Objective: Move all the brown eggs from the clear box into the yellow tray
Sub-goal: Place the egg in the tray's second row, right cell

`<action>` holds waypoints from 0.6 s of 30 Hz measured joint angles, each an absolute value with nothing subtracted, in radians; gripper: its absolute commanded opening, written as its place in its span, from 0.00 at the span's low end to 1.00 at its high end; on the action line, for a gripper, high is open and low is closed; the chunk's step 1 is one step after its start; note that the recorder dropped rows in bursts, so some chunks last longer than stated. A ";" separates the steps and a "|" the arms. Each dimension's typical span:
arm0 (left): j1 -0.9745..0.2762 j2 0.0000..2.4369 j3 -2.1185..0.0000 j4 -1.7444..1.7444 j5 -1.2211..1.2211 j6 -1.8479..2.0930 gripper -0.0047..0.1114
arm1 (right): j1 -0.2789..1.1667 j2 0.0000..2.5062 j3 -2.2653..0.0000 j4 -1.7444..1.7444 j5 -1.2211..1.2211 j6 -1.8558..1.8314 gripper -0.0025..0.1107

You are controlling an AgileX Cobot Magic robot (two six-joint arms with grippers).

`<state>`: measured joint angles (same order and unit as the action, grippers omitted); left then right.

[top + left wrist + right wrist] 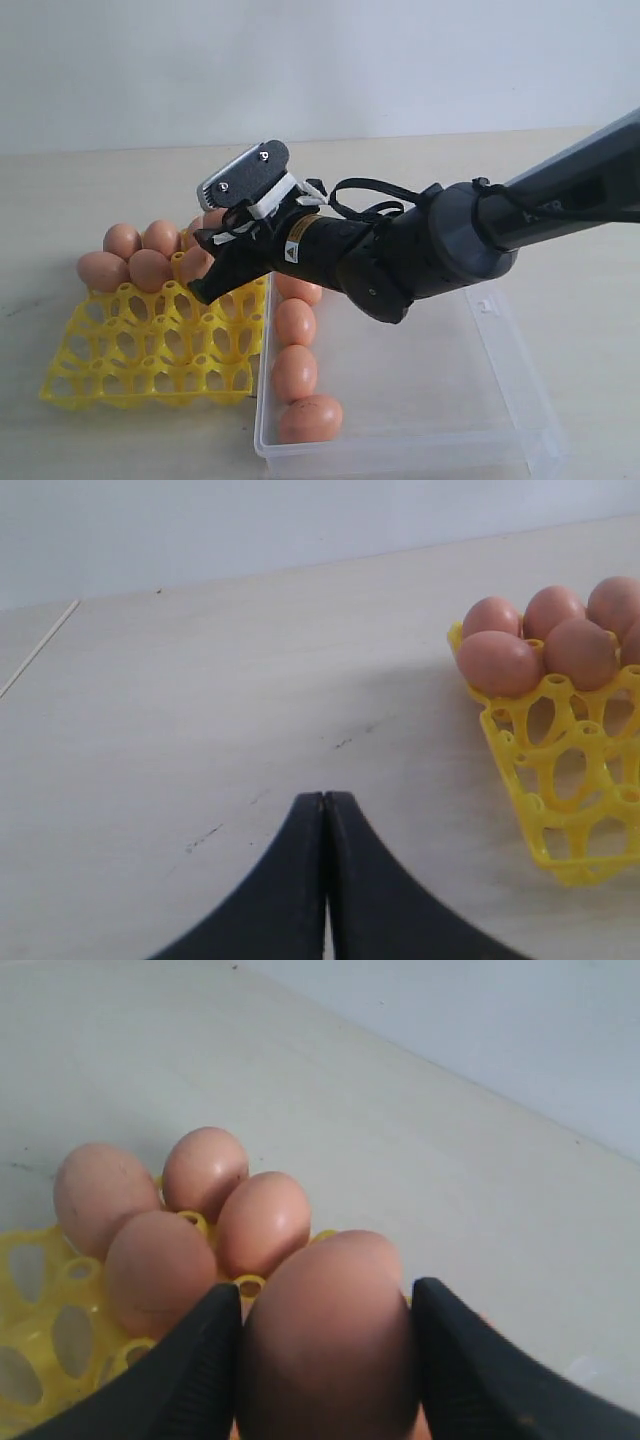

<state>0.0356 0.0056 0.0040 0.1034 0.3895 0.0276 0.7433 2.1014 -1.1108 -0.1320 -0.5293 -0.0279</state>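
Observation:
My right gripper [206, 272] reaches across over the back of the yellow tray [150, 352] and is shut on a brown egg [325, 1345], which fills the space between its black fingers [200, 1360]. Several brown eggs [125, 256] sit in the tray's far cups, just beyond the held one. More brown eggs [295, 345] lie in a line along the left wall of the clear box [520, 392]. My left gripper [326, 798] is shut and empty above bare table, to the side of the tray [560, 770] and its eggs [540, 640].
The right arm [430, 250] stretches over the clear box from the right. The tray's front cups [130, 370] hold nothing. A pale wall stands behind the table.

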 measured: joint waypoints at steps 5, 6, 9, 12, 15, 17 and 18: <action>0.036 0.006 0.004 0.103 0.389 0.028 0.04 | 0.739 2.115 -1.139 -0.114 -0.521 0.081 0.39; 0.036 0.006 0.004 0.103 0.389 0.028 0.04 | 0.739 2.115 -1.141 -0.114 -0.519 0.089 0.42; 0.036 0.006 0.004 0.103 0.389 0.028 0.04 | 0.739 2.115 -1.144 -0.114 -0.510 0.106 0.48; 0.036 0.006 0.004 0.103 0.389 0.028 0.04 | 0.739 2.115 -1.144 -0.112 -0.505 0.122 0.57; 0.036 0.006 0.004 0.103 0.389 0.028 0.04 | 0.739 2.115 -1.148 -0.110 -0.503 0.126 0.60; 0.036 0.006 0.004 0.103 0.389 0.028 0.04 | 0.739 2.115 -1.149 -0.110 -0.503 0.126 0.59; 0.036 0.006 0.004 0.103 0.389 0.028 0.04 | 0.739 2.115 -1.150 -0.110 -0.501 0.126 0.59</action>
<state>0.0356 0.0056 0.0040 0.1034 0.3895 0.0276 0.7390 2.1149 -1.1500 -0.1103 -0.5014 0.1264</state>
